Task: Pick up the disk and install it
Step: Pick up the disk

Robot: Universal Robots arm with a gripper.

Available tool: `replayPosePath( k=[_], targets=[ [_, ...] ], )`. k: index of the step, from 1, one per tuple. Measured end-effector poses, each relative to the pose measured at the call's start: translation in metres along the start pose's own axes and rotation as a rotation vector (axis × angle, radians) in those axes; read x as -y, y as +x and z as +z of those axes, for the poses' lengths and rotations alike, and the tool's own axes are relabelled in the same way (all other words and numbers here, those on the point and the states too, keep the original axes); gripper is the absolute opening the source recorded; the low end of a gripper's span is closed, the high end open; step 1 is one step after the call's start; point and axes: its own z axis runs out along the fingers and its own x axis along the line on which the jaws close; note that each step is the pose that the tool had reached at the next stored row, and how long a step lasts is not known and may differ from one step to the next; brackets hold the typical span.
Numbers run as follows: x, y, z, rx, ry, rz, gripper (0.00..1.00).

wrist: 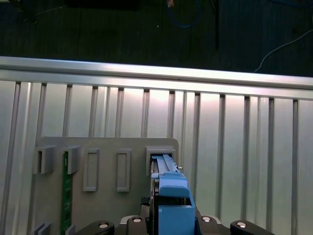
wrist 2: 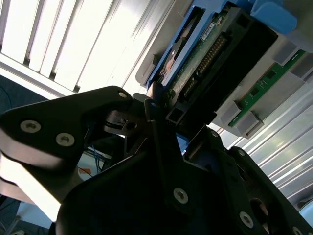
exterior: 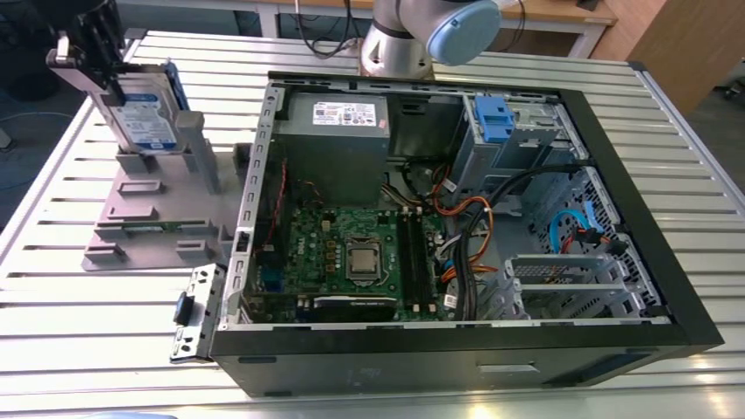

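The disk [exterior: 142, 109], a silver drive with a white and blue label in a blue bracket, stands on edge at the back slot of a grey holder stand [exterior: 152, 218] on the exterior view's left. My gripper [exterior: 103, 70] comes down on its top edge, with fingers on both sides, shut on it. In the second wrist view the gripper [wrist 2: 168, 117] clamps the end of the disk [wrist 2: 205, 54] that carries the connector. In the first wrist view the blue bracket of the disk [wrist: 168, 196] sits between the gripper [wrist: 168, 223] knuckles. The disk is still in the slot.
An open computer case [exterior: 652, 262] lies to the exterior view's right of the stand, with a grey power supply [exterior: 338, 131], a motherboard [exterior: 349, 253], cables and a blue drive-bay clip [exterior: 495, 118]. A green memory stick [wrist: 65, 191] rests in the stand. The arm's base [exterior: 402, 44] stands behind the case.
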Motion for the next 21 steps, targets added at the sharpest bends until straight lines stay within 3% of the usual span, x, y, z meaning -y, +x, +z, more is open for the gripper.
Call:
replayPosePath(
  k=[21],
  targets=[
    [-0.0003, -0.0003, -0.0077, 0.0000, 0.0001, 0.000, 0.37]
  ],
)
